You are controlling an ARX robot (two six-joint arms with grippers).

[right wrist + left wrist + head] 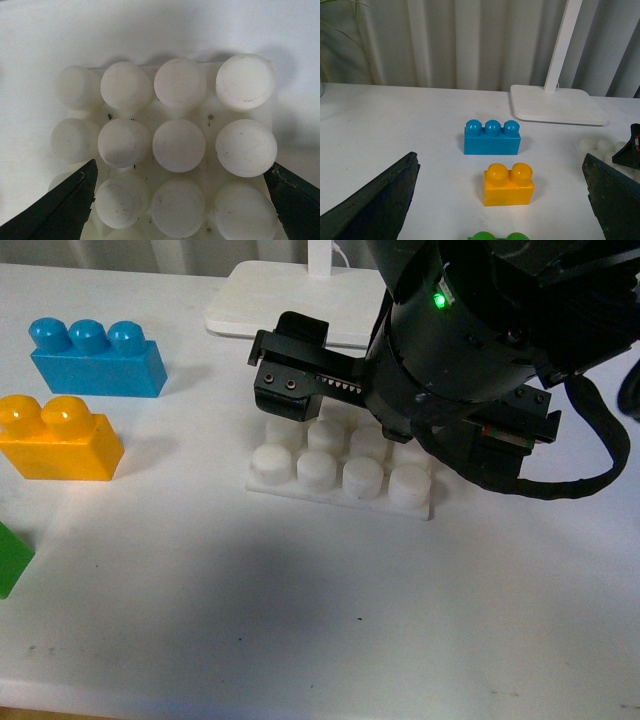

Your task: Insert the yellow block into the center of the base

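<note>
The right gripper (182, 170) is hovering released and empty over the white studded base (330, 492). The yellow block (60, 440) is sitting well apart at nine o'clock, facing the left gripper (500, 161), which is also gaping empty. Any descent by the right arm is risking shoving the base askew.

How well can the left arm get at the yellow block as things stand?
Probably yes: the yellow block stands free ahead of the open left tool, apart from the blue brick behind it; the right tool hangs over the base.
</note>
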